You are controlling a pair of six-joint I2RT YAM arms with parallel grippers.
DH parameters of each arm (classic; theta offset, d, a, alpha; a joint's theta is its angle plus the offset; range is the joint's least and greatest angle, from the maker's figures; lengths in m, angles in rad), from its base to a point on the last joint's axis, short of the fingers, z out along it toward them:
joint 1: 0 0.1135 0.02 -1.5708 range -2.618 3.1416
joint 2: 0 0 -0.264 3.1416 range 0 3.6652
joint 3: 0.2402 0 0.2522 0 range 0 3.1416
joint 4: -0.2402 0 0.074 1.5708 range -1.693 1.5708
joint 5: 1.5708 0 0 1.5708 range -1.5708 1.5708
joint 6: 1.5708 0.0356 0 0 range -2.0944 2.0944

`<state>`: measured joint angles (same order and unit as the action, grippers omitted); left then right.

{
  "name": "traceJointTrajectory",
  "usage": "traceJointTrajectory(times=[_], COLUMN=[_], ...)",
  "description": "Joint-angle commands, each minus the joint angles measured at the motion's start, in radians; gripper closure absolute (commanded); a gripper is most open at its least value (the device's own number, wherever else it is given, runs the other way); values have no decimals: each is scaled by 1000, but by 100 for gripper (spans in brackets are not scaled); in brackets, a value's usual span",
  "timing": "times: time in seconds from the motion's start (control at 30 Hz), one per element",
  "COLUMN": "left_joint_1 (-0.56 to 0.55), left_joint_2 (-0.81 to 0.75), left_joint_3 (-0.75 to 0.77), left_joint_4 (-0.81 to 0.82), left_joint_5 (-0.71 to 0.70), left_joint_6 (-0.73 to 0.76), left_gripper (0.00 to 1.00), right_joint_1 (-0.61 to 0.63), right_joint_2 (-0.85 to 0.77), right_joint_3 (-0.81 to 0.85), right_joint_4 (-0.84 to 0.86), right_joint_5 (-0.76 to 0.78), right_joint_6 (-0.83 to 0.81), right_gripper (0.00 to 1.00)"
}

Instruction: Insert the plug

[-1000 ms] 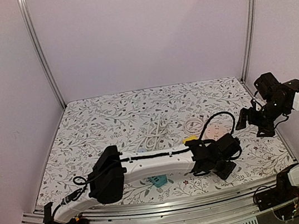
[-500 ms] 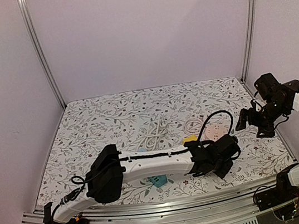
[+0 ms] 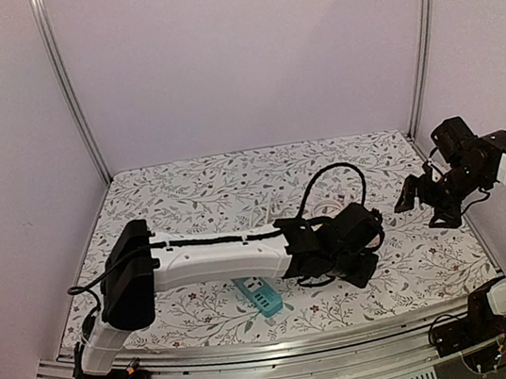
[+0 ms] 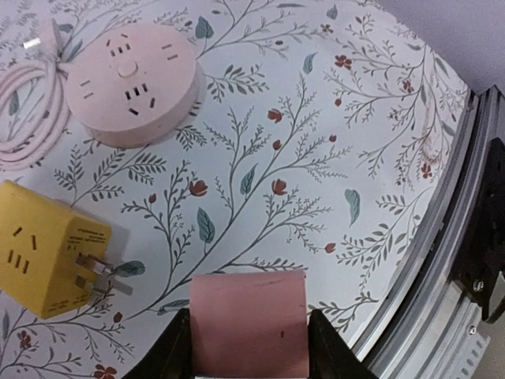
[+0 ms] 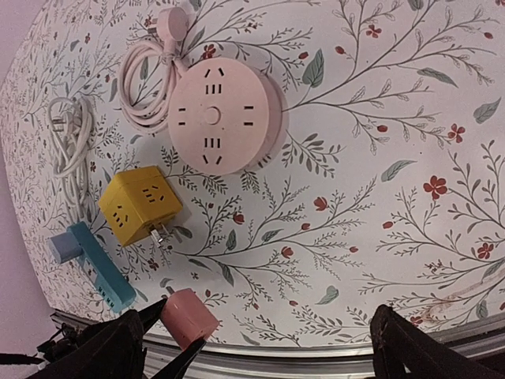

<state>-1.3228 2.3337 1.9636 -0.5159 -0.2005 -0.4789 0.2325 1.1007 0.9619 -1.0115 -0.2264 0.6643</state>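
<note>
Left gripper (image 4: 248,347) has its jaws clamped on the pink plug (image 4: 248,304), holding it over the bench (image 4: 316,142) near the front rail. The yellow cube adapter (image 4: 47,249) is just off to one side, and the round pink socket (image 4: 130,83) sits farther out, well apart from the plug. Right gripper (image 3: 427,204) hangs off to the side with its jaws wide apart, gripping nothing, and that's the worry. The round socket sits loose on the bench with nothing pinning it, so a push that comes in off-line would likely shove or tip it instead of seating. The plug's pins are out of sight in every view, so I can't tell how they are turned against the slots. A small twist in the grip could land them on plastic. The yellow cube lies on its side with its own metal prongs pointing towards the plug's side, and a low sweep could knock it. The socket's coiled pink cord (image 5: 154,63) and the blue power strip (image 5: 91,264) lie off to the sides of the likely route. As for writing, no brand is readable anywhere; the cube's face carries a patch of fine print, too small to make out.
</note>
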Motion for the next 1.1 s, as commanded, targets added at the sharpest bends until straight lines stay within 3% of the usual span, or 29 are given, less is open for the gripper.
traceJointTrajectory(times=[0.0, 0.43, 0.83, 1.07], left_joint_1=[49, 95, 105, 109], left_joint_2=[-86, -139, -180, -194], left_joint_3=[-25, 3, -16, -25], left_joint_4=[117, 200, 235, 260], left_joint_5=[69, 99, 43, 26], left_joint_6=[-53, -92, -101, -90], left_gripper=[81, 81, 82, 82], right_joint_1=[-4, -4, -4, -4], right_joint_2=[3, 105, 171, 193], right_joint_3=[66, 153, 105, 74], right_joint_4=[17, 64, 53, 101], right_joint_5=[-62, -443, -574, -686], right_joint_6=[37, 63, 67, 84], right_gripper=[1, 5, 8, 15])
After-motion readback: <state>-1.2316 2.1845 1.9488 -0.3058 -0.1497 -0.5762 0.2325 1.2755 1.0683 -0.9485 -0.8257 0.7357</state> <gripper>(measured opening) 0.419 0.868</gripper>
